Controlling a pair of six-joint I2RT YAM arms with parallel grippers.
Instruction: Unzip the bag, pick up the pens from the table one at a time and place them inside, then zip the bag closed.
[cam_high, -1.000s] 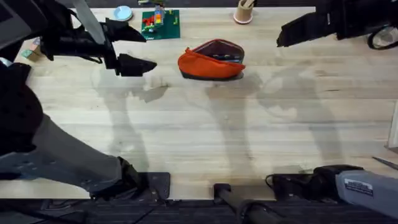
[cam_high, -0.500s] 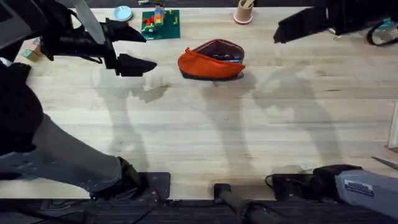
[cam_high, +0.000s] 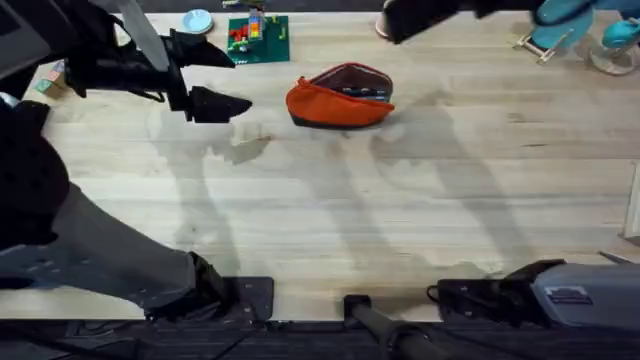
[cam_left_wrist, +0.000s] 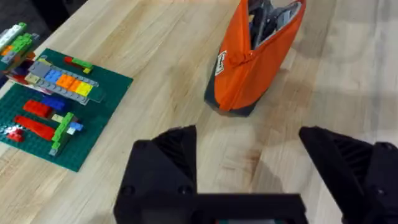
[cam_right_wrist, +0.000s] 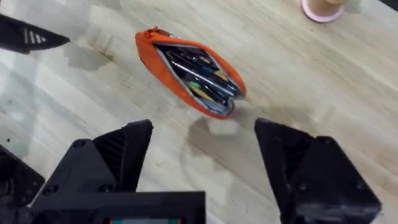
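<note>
Zipping comes next: the bag (cam_high: 340, 97) sits upper centre on the table (cam_high: 400, 220), mouth gaping, pens (cam_right_wrist: 199, 71) inside. We hold both grippers spread and empty; left gripper (cam_high: 215, 80) hangs beside the bag, right gripper (cam_right_wrist: 202, 140) is raised farther back.

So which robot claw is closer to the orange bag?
The left gripper. It hangs open beside the orange bag, by the green brick plate. The right gripper is raised farther back.

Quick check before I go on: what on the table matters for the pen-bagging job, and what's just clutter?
For the job:
- orange bag, unzipped
- pens inside it
- left gripper and right gripper, both open

Just lying about:
- green brick plate
- pink cup
- round blue thing
</note>
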